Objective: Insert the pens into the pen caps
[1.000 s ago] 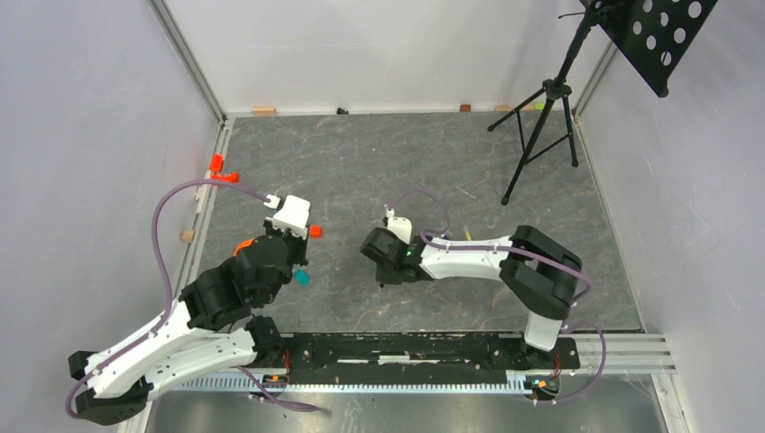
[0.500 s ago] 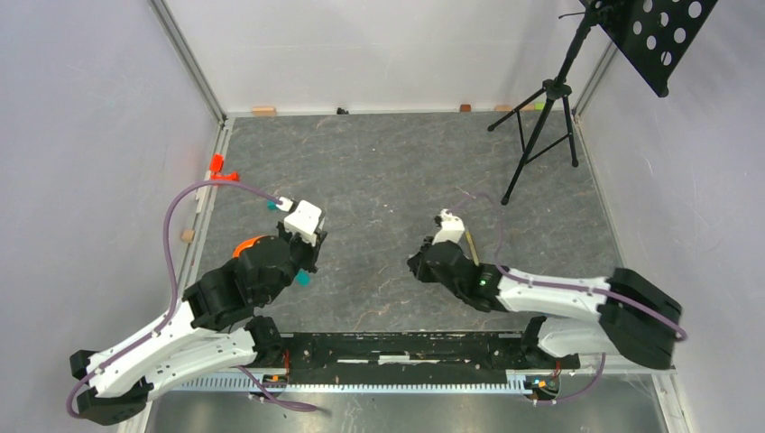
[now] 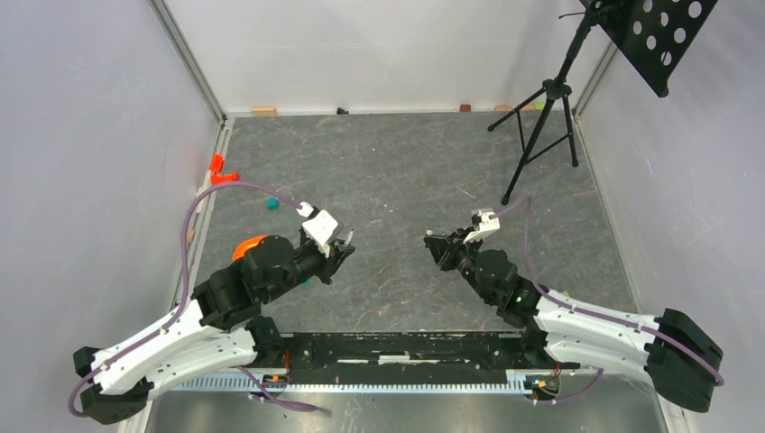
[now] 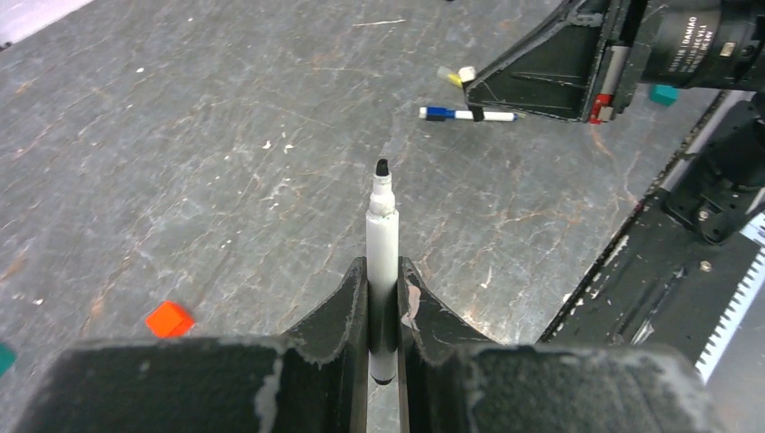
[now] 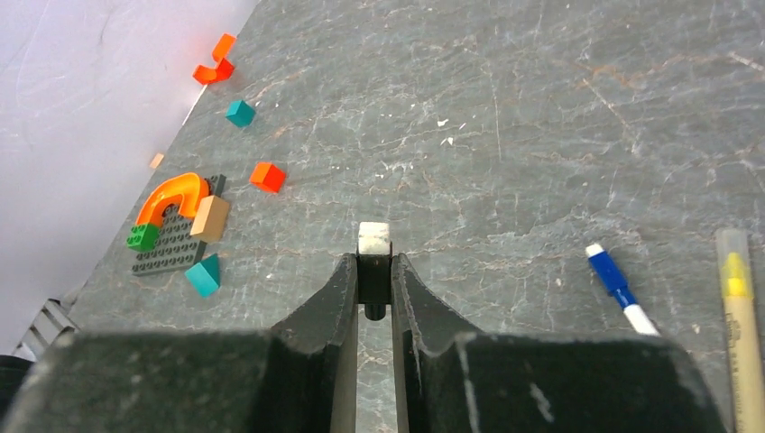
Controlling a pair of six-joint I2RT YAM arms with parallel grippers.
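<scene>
My left gripper [image 4: 383,271] is shut on a white-barrelled pen [image 4: 382,225]; its bare black tip points away from the gripper, above the table. My right gripper [image 5: 374,271] is shut on a short black pen cap [image 5: 374,262] with a whitish end. In the top view the left gripper [image 3: 344,249] and right gripper [image 3: 437,244] face each other, clearly apart. A white pen with a blue cap on it [image 5: 618,284] and a yellow-olive pen [image 5: 741,325] lie on the table to the right of my right gripper. Both also show in the left wrist view: the blue-capped pen [image 4: 465,115] and the yellow-olive pen [image 4: 448,77].
A red cube [image 5: 267,176], a teal cube [image 5: 239,112] and an orange curved piece [image 5: 215,68] lie at the left. A dark baseplate [image 5: 167,253] carries an orange arch, a green brick and a tan block, with a teal wedge [image 5: 204,275] beside it. A black tripod [image 3: 541,117] stands at the back right.
My right arm has swung from the table's middle to the right and now points its gripper left. My left gripper has moved right and turned to face it, still holding the pen.
</scene>
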